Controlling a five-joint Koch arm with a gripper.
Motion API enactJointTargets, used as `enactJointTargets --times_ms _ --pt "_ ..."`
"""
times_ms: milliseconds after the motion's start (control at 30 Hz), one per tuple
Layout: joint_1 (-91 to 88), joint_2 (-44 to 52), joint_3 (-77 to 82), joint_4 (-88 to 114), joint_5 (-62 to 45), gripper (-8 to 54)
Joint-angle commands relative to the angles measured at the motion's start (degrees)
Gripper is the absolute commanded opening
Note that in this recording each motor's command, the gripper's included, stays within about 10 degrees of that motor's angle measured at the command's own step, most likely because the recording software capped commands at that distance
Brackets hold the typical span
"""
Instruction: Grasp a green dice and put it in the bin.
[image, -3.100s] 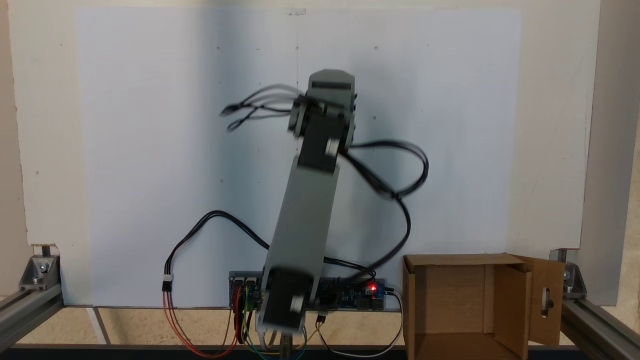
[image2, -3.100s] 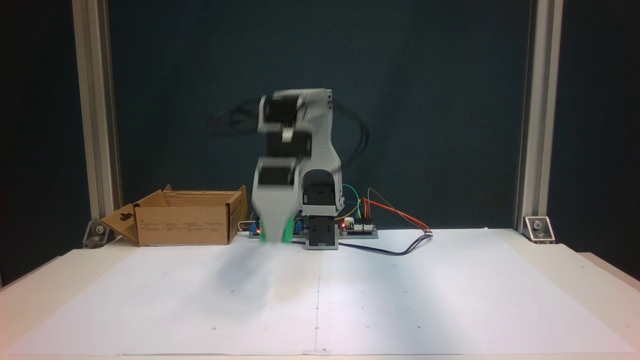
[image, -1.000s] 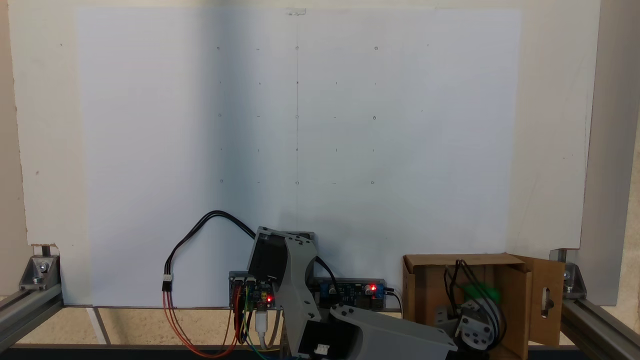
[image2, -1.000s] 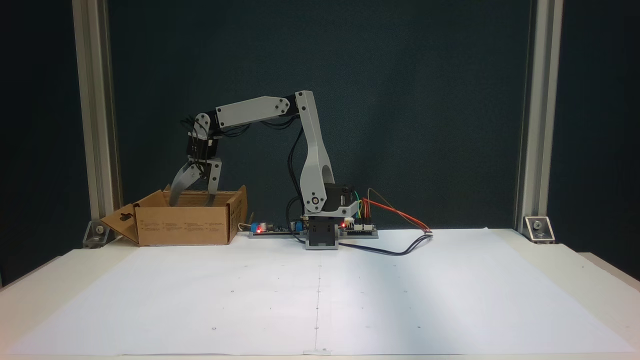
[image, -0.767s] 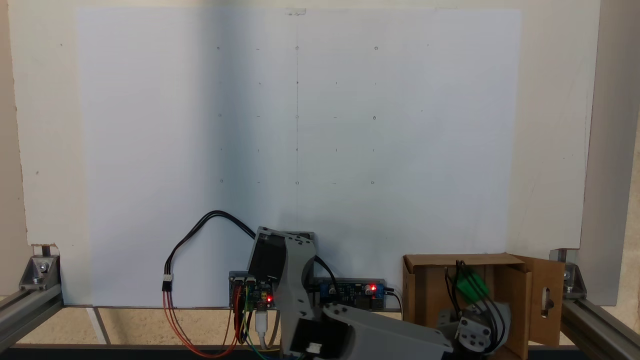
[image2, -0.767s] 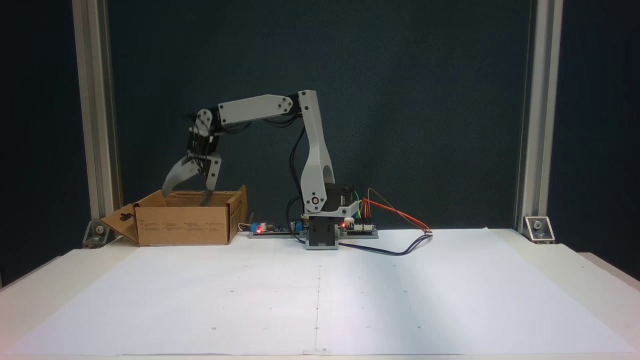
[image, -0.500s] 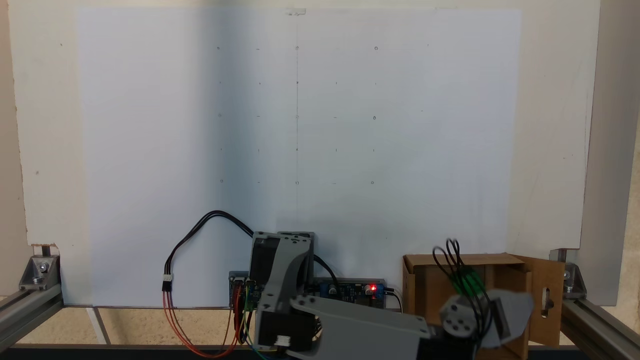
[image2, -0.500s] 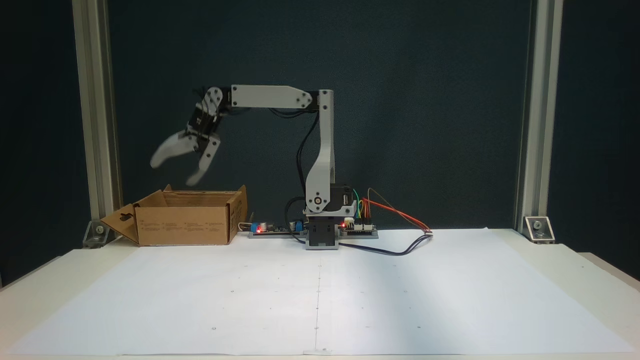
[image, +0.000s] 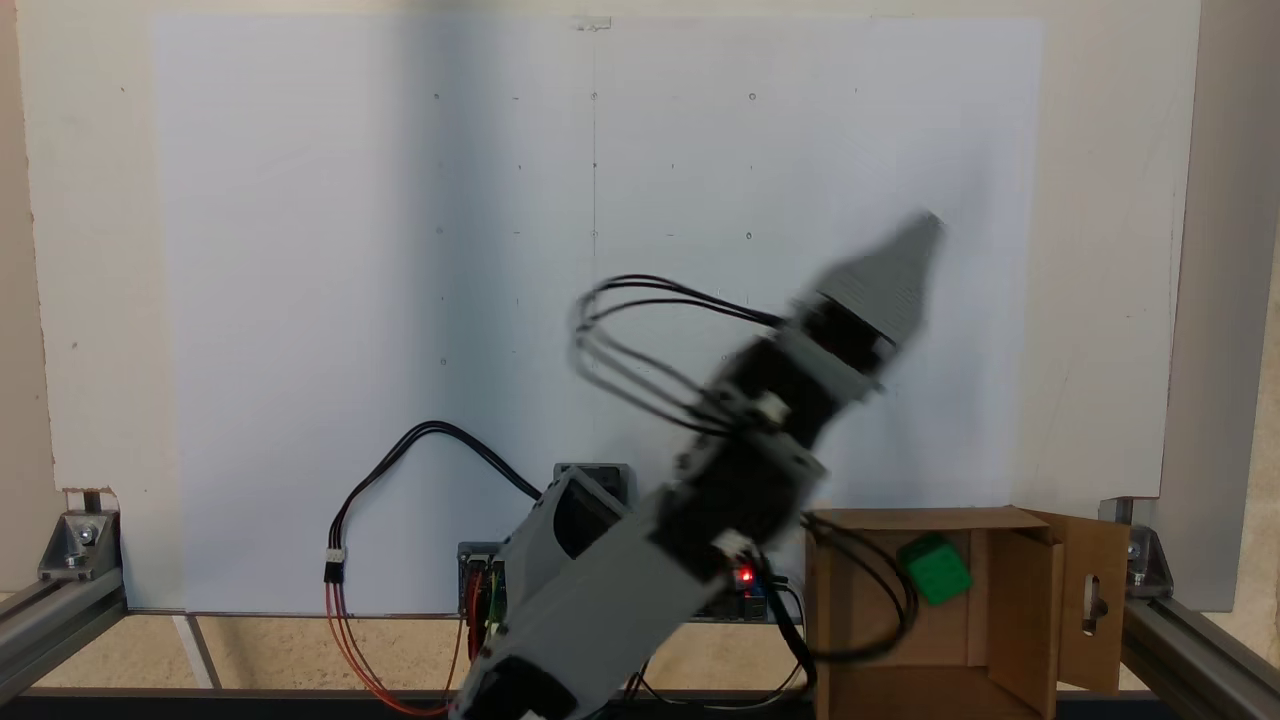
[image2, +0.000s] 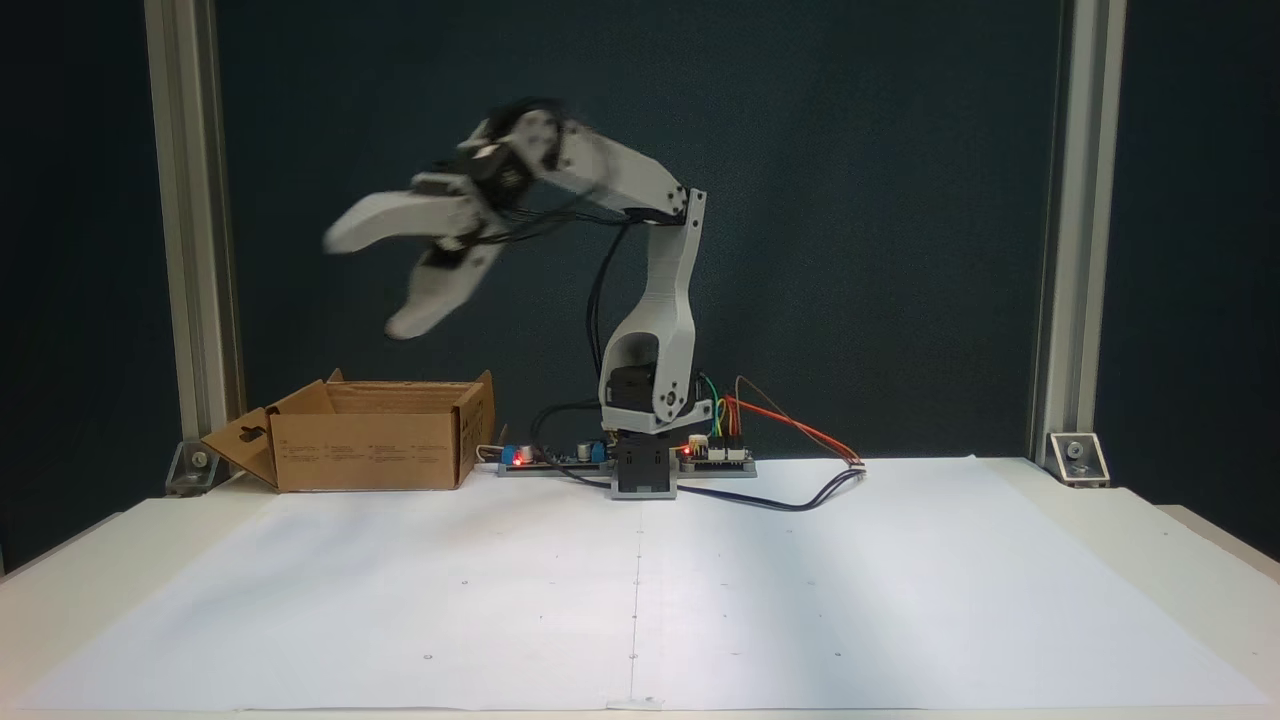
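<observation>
1. The small bright green plastic dice (image: 935, 568) is lying inside the brown corrugated cardboard bin (image: 1010, 600), near its front wall — apart from the gripper.
2. The bin (image2: 365, 448) is sitting at a back corner of the white paper-covered table (image2: 640, 600), its slotted flap (image2: 240, 442) folding outward toward the table's edge.
3. The grey plastic gripper (image2: 365, 285) is hanging blurred in the air, well above the bin — its jaws are standing partly open and holding nothing.
4. The grey arm's base (image2: 645, 470) is standing at the middle of the table's back edge, beside red-lit circuit boards (image2: 715, 455).
</observation>
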Motion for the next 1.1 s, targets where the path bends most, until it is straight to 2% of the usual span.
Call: enactJointTargets --times_ms 0,200,400,733,1067 --pt "-8.5 2.4 -3.4 -1.6 3.7 45.1" --pt "-30.2 10.4 3.3 -2.1 4.0 45.1" --pt "-41.0 17.4 16.9 -15.2 5.6 45.2" --pt "-43.9 30.1 51.9 -41.1 5.5 45.8" --pt "-39.6 30.7 66.1 -65.8 5.7 45.3"
